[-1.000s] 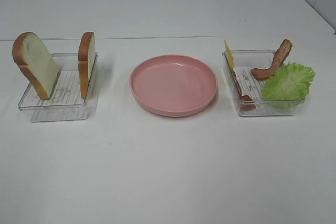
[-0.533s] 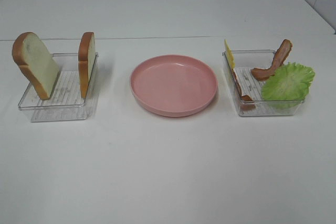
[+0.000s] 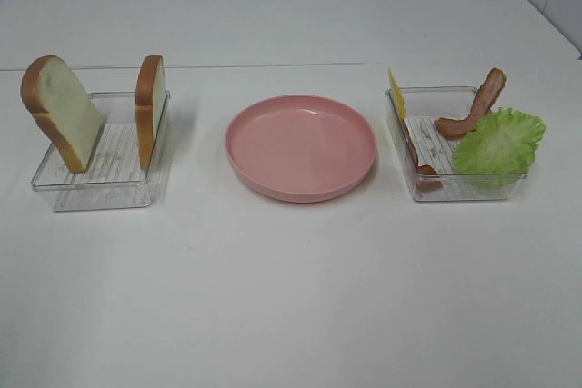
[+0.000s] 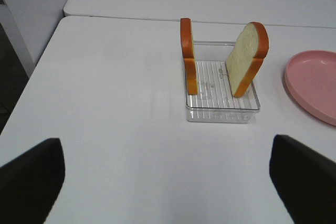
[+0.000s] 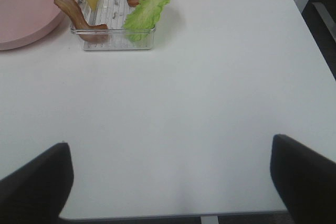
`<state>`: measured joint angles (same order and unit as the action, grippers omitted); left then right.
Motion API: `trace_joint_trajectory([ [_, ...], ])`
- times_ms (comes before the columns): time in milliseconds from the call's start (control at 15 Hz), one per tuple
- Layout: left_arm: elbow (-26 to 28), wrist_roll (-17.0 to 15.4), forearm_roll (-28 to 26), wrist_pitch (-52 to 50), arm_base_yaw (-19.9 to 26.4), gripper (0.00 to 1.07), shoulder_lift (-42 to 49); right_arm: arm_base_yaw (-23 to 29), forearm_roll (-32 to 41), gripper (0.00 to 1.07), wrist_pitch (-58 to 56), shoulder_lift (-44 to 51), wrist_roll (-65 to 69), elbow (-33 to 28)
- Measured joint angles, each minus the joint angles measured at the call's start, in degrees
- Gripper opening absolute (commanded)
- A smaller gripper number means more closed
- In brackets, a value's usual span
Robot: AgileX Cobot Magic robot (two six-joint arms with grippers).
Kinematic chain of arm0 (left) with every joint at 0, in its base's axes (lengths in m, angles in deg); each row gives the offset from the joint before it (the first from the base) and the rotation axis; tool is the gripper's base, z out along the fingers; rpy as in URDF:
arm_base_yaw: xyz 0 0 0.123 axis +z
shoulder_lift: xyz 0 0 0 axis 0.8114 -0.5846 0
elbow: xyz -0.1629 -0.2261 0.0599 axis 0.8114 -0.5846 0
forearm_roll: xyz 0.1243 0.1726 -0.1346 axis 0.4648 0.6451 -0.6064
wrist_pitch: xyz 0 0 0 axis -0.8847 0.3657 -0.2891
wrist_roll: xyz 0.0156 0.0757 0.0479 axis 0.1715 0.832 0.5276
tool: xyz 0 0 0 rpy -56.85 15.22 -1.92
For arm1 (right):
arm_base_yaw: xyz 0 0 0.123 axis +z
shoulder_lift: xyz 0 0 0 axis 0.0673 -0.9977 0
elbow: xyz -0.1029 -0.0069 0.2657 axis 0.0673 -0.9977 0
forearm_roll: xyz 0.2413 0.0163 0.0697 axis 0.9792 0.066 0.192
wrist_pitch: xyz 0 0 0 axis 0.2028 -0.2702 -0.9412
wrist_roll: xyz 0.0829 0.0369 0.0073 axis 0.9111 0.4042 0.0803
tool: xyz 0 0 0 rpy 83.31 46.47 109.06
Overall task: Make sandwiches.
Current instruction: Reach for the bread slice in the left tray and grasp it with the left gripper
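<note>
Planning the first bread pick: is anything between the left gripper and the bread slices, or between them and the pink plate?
Nothing visible. Bare table lies between the left gripper and the clear tray holding the bread slices, and between that tray and the pink plate.

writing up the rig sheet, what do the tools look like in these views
The left tool and right tool each show only two plain black fingers with rounded ends. No cables, markings or arm links are visible; the high view shows no arm.
</note>
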<state>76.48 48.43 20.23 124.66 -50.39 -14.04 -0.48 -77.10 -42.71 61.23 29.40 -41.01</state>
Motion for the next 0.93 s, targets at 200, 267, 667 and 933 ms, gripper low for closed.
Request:
trace_joint_trajectory([
  [200, 6.88, -1.15, -2.69, -0.34, 0.00, 0.98, -13.24, 0.00, 0.00, 0.99, 0.00, 0.00, 0.00, 0.00],
  [267, 9.40, -1.15, -3.67, -0.11, 0.00, 0.98, -17.42, 0.00, 0.00, 0.99, 0.00, 0.00, 0.00, 0.00],
  [667, 25.27, -1.15, -4.18, 5.44, 0.00, 0.98, -40.74, 0.00, 0.00, 0.99, 0.00, 0.00, 0.00, 0.00],
  [933, 34.38, -1.20, -6.70, 8.65, 0.00, 0.98, -51.68, 0.00, 0.00, 0.99, 0.00, 0.00, 0.00, 0.00],
])
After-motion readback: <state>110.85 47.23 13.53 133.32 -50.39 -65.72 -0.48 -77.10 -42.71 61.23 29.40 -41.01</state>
